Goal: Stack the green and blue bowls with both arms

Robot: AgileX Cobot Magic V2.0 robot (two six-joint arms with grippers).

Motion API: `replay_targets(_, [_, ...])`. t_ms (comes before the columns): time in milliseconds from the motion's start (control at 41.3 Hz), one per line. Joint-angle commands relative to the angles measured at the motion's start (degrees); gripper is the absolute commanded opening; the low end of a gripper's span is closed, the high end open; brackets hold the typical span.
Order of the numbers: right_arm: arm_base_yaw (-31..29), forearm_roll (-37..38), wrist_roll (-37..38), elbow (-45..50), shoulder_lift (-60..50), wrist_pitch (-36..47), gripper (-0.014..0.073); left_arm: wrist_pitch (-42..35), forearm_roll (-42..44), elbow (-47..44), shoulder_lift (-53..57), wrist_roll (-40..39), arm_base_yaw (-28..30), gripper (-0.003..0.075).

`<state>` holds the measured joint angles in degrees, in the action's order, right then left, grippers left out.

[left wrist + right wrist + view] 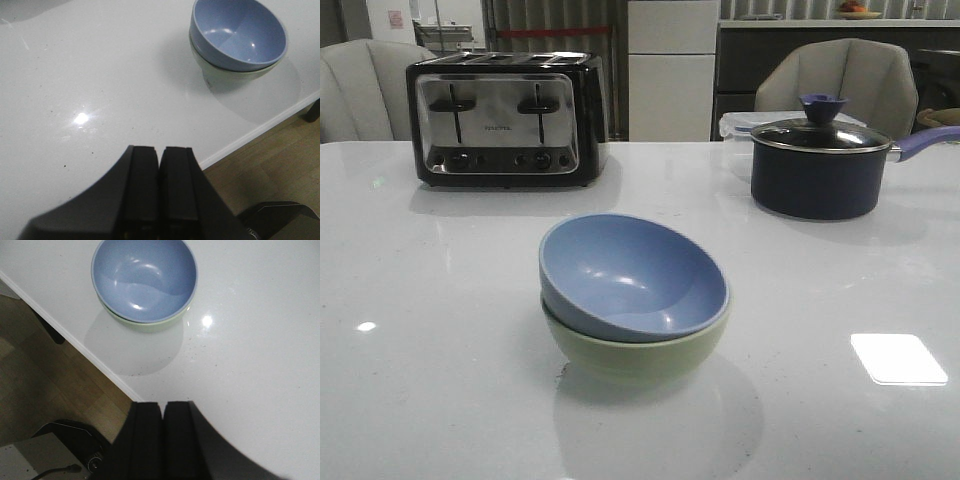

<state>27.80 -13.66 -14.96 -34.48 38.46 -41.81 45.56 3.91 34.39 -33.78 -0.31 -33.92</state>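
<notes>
The dusty blue bowl (pixel 635 277) sits tilted inside the pale green bowl (pixel 638 358) near the table's front middle. The stack also shows in both wrist views: blue bowl (pixel 239 34) over green bowl (pixel 227 77), and blue bowl (pixel 144 278) over a sliver of green bowl (pixel 145 326). My left gripper (pixel 160 149) is shut and empty, hanging over the table's front edge, well away from the bowls. My right gripper (pixel 163 404) is shut and empty too, over the same edge on the other side. Neither arm shows in the front view.
A black and chrome toaster (pixel 504 118) stands at the back left. A dark saucepan (pixel 820 165) with a purple handle and lid knob stands at the back right. Chairs sit behind the white table (pixel 420 340). Wooden floor (pixel 55 380) lies below the table's front edge.
</notes>
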Motion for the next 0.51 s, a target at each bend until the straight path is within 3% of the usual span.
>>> replay_targets(0, [-0.04, -0.18, -0.02, -1.59, -0.26, 3.21, 0.0052, -3.86, 0.31, 1.48, -0.01, -0.51, -0.20, 0.0093])
replay_targets(121, [-0.04, -0.18, -0.02, -1.59, -0.26, 3.21, 0.0052, -4.77, 0.11, 0.88, 2.19, -0.51, 0.75, 0.0093])
replay_targets(242, [-0.04, -0.18, -0.02, -1.59, -0.26, 3.21, 0.0052, -8.15, 0.24, -1.81, 7.43, -0.51, 5.84, 0.0093])
replay_targets(484, [-0.04, -0.18, -0.02, -1.59, -0.26, 3.21, 0.0052, -29.78, -4.84, -17.95, 23.65, -0.51, 20.64, 0.0093])
